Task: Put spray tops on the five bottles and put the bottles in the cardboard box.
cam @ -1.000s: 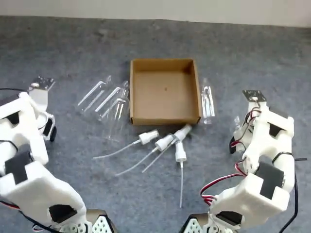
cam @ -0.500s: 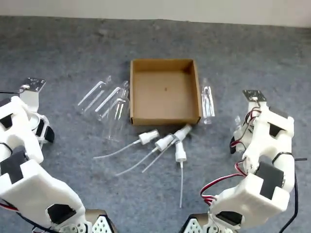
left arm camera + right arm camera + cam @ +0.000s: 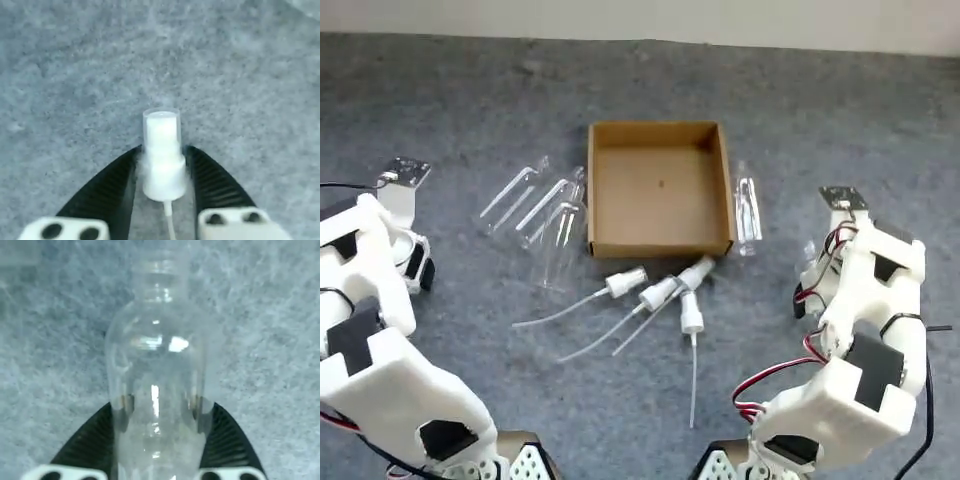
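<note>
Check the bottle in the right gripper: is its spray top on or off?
Off. The bottle in the right gripper has a bare, open neck; the left gripper holds a spray top.

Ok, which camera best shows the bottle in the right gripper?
The right wrist view: the clear bottle sits close up between the fingers of the right gripper, its bare neck plain. The high view catches a glassy sliver of it beside the right arm. The left wrist view faces a spray top instead.

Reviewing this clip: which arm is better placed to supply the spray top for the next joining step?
Left. The left gripper is shut on a spray top. The right gripper grips an uncapped clear bottle, its neck pointing away from the gripper, so it likely presents the opening.
</note>
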Action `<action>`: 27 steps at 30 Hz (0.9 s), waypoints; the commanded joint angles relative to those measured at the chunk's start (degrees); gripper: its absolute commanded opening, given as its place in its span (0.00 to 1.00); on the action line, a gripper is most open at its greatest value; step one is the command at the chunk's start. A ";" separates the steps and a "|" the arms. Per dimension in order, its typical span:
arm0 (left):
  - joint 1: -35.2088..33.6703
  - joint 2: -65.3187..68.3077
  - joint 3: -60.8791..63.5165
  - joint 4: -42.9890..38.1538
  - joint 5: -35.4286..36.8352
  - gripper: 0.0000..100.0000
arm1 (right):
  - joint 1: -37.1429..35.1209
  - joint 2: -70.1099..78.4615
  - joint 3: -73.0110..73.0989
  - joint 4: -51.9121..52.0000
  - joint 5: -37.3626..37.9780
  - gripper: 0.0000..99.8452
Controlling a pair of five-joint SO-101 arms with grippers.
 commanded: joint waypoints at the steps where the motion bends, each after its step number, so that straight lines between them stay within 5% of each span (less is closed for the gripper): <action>1: 1.45 -4.26 -2.42 -0.18 0.09 0.00 | 0.40 -3.74 -0.84 1.36 0.62 0.09; 10: 8.40 -17.89 -2.07 11.08 4.31 0.00 | 0.13 -3.65 -0.84 1.45 0.35 0.26; 27: 32.92 -43.38 9.10 16.79 23.74 0.00 | -5.67 -0.40 -16.48 6.37 -3.78 0.26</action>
